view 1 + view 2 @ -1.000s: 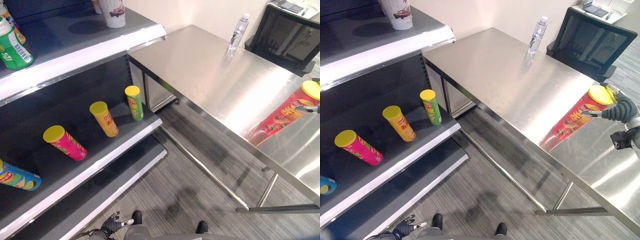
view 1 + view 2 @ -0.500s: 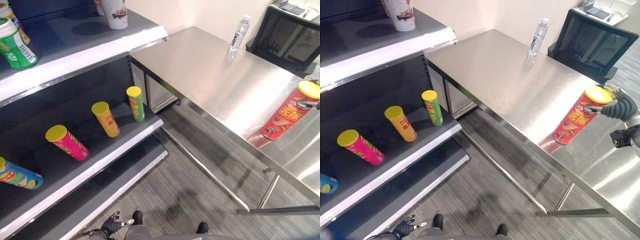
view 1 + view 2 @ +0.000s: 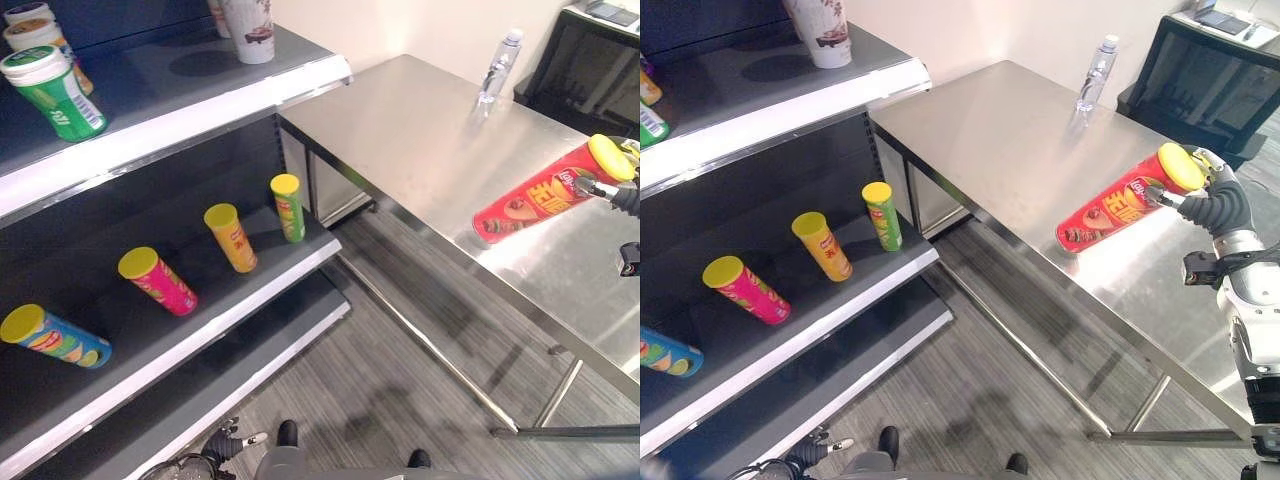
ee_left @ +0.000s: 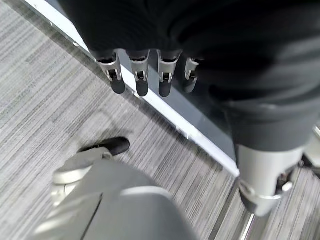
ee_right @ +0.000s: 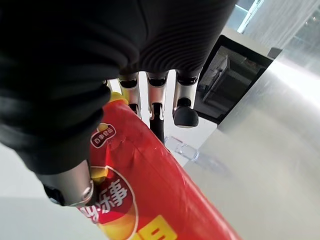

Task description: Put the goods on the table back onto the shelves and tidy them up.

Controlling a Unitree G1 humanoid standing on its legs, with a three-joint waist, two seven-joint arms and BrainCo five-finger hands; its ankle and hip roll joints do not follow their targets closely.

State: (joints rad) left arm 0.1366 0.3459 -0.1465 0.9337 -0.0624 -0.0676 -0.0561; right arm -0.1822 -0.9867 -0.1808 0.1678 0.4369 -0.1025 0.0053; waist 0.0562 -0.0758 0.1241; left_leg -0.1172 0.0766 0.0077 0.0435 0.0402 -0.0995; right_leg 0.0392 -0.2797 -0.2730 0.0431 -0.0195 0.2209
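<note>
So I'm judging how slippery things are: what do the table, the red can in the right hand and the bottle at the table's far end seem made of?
The table looks like brushed stainless steel: silvery, with blurred reflections. The red can, held by the right hand, seems glossy printed cardboard or foil with a yellow, probably plastic, lid. The bottle appears to be clear plastic.

Everything is lit bright and even from overhead, and a fair bit of white glare is thrown off the steel table (image 3: pixel 420 130). Soft shadows are cast under the shelves (image 3: pixel 200 120), where things get dim.
</note>
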